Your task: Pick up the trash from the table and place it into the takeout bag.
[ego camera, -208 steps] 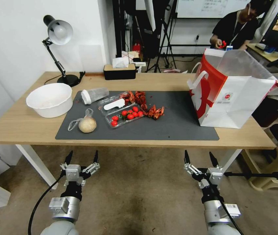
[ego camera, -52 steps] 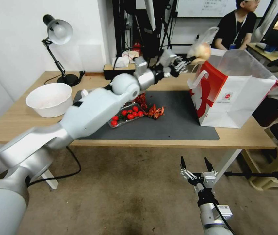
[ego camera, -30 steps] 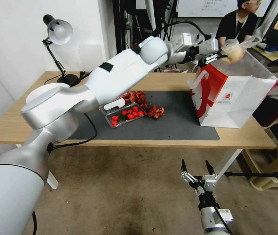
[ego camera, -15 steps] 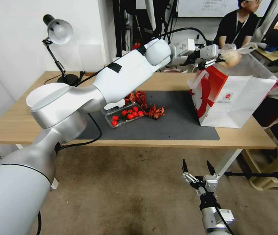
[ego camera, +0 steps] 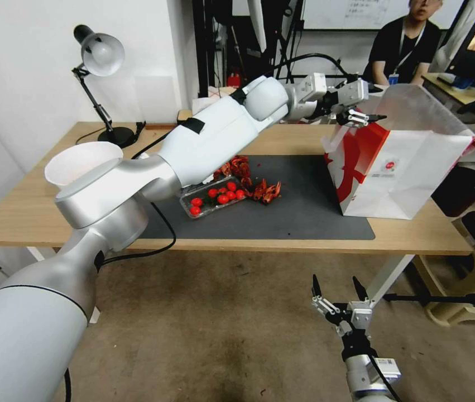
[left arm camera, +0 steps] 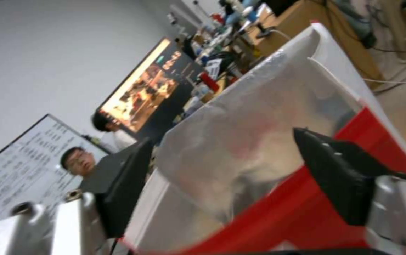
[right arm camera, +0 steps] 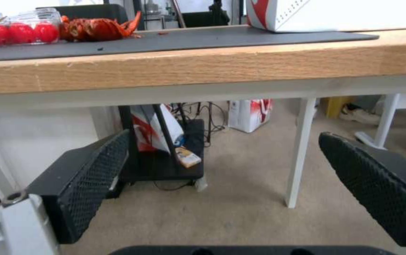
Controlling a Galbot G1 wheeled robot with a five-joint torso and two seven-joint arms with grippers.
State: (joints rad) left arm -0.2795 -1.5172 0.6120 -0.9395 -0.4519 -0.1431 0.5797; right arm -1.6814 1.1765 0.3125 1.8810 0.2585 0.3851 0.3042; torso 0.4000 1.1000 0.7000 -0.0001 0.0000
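The left gripper [ego camera: 366, 117] is hovering, jaws spread and empty, at the open mouth of the large white paper takeout bag [ego camera: 410, 178] with red side panels, standing upright on the light-wood surface [ego camera: 36, 215], while the right gripper [ego camera: 336, 290] is hanging below with jaws spread.

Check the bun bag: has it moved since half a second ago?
Yes. It hung from the left gripper over the takeout bag rim; now that gripper is open with nothing between its fingers.
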